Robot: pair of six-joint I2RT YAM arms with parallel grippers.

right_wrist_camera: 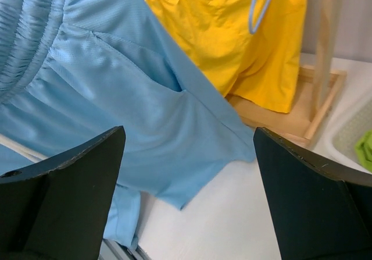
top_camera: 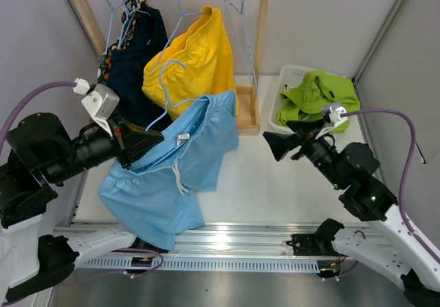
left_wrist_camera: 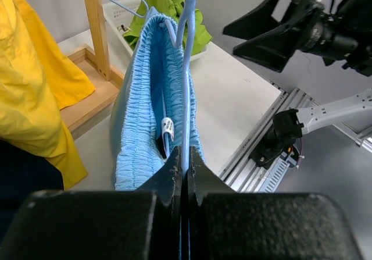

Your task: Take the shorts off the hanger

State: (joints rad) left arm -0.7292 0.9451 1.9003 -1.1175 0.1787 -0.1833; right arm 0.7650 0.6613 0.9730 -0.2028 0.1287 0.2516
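Left fingers (left_wrist_camera: 170,178) tight on blue hanger (left_wrist_camera: 186,97).

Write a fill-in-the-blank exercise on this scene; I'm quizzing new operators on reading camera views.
1. The left gripper is shut on the wire ____ carrying the light blue shorts.
2. The right gripper has its jaws ____.
3. The lime green shorts lie in the white ____.
Missing words: hanger; open; basket.

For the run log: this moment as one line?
left fingers: shut on hanger | light blue shorts: on that hanger | right fingers: open, empty | lime green shorts: in basket
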